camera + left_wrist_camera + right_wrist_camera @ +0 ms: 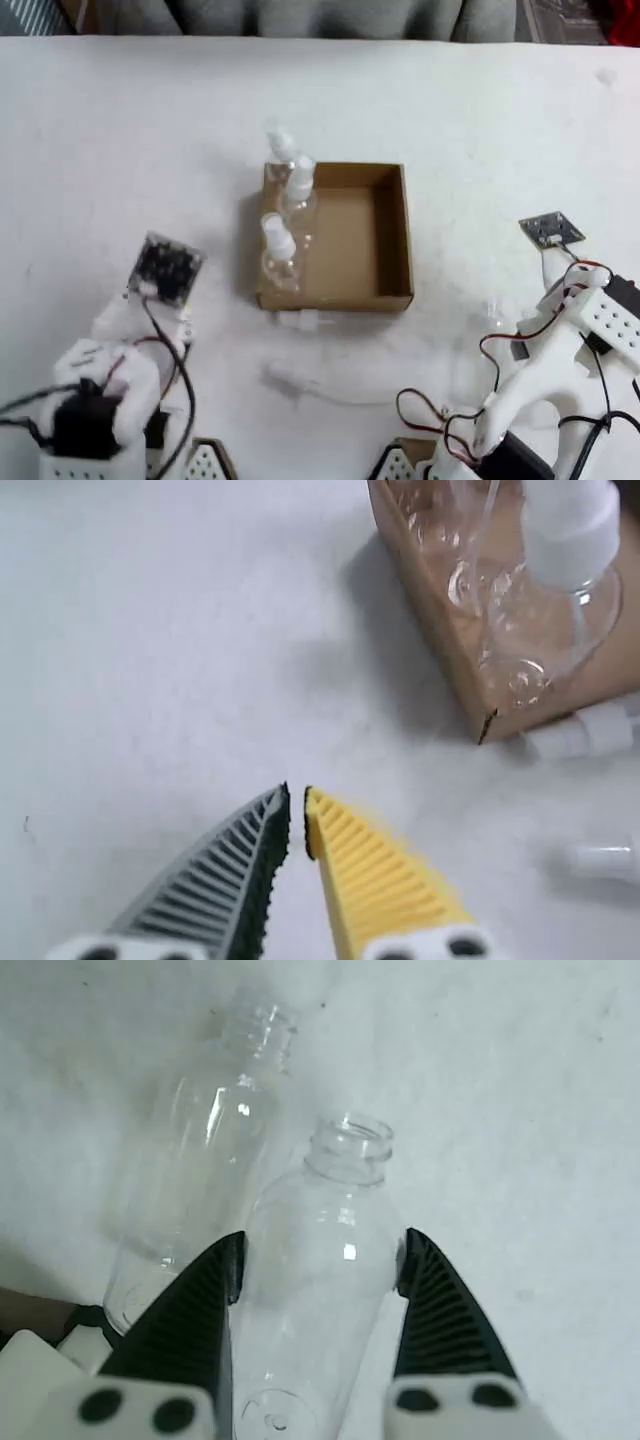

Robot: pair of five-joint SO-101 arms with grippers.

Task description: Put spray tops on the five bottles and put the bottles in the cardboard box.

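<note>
The cardboard box (pixel 390 240) sits mid-table with three capped bottles (pixel 279 250) standing along its left wall. My right gripper (pixel 320 1250) is shut on a clear uncapped bottle (pixel 325 1210), its black fingers pressed to both sides. A second uncapped bottle (pixel 205 1150) stands right beside it. Left of the box's near corner (pixel 470 670), my left gripper (pixel 297 805) hovers over bare table, shut and holding nothing. One capped bottle (pixel 545 600) stands just inside that corner. Two loose spray tops (pixel 300 320) (pixel 300 385) lie in front of the box.
The right arm (pixel 560 340) and its red and black wires occupy the front right corner. The left arm (pixel 110 370) stands at the front left. The white table runs wide open behind and to both sides of the box.
</note>
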